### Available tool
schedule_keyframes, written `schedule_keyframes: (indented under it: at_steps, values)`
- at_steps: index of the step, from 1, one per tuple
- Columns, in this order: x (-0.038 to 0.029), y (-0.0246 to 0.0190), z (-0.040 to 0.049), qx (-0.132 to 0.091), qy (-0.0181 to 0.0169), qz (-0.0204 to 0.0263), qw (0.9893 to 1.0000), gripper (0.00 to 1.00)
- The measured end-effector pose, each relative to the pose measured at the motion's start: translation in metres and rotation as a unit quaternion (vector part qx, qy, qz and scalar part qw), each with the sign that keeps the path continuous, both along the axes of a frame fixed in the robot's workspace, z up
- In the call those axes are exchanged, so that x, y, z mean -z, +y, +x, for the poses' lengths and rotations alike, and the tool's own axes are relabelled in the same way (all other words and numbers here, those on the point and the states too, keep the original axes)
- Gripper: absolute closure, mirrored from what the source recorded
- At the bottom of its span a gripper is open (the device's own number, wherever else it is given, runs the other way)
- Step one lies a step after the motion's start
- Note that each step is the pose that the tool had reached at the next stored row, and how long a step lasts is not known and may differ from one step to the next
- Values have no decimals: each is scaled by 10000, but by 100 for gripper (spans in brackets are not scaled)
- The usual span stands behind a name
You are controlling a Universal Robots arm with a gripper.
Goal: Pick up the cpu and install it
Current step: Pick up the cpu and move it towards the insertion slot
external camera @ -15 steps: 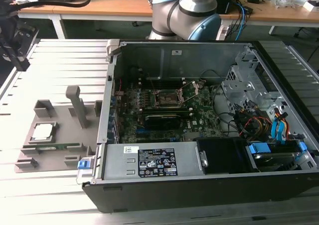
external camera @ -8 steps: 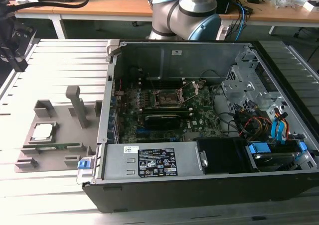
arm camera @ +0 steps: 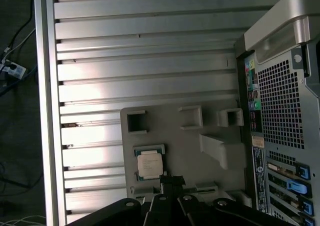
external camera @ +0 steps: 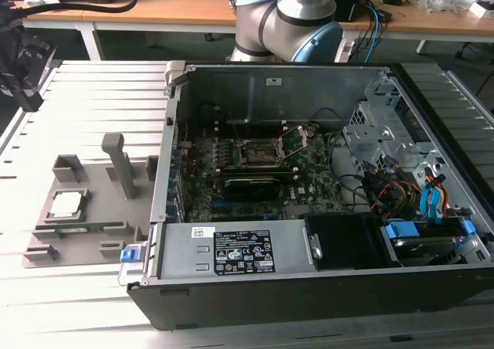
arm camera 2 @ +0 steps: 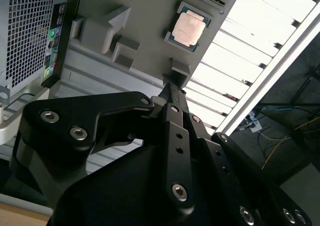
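one cpu (external camera: 65,204) lies flat, silver top up, in a square seat of the one grey holder tray (external camera: 104,202). the tray rests on the slatted metal desk (external camera: 100,94) at the exterior view's left, just beside the one open computer case (external camera: 309,287). one long green memory stick (external camera: 85,227) lies in the same tray, near the cpu. inside the case, one black cpu socket (external camera: 261,153) sits on the motherboard. one end effector (arm camera 2: 170,87) hangs above the tray, apart from the cpu, its two fingers pressed together with nothing between them.
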State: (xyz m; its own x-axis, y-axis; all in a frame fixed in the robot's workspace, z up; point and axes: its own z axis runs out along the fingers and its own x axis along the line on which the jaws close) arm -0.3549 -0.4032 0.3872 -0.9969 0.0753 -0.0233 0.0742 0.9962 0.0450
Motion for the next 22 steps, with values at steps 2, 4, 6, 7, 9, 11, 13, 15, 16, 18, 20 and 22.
schedule_keyframes:
  at_steps: [2, 4, 6, 7, 9, 11, 13, 15, 16, 18, 20, 22]
  values:
    - [1, 0, -1, 0, 0, 0, 10000, 89]
    - [0, -1, -2, 0, 0, 0, 10000, 70]
    - [1, -1, -2, 0, 0, 0, 10000, 58]
    - [1, -2, -2, 0, 0, 0, 10000, 58]
    - [1, -2, -2, 0, 0, 0, 10000, 52]
    - [2, -2, -3, 0, 0, 0, 10000, 44]
    - [2, -3, -4, -92, 0, -157, 9998, 44]
    - [3, -2, -4, -232, -3, -250, 9994, 44]
    - [3, -2, -3, -450, -7, -254, 9987, 44]
    - [3, 0, -4, -588, -11, -253, 9979, 44]
    - [3, 0, -4, -591, -11, -253, 9979, 44]
    - [3, 0, -4, -593, -11, -253, 9979, 43]
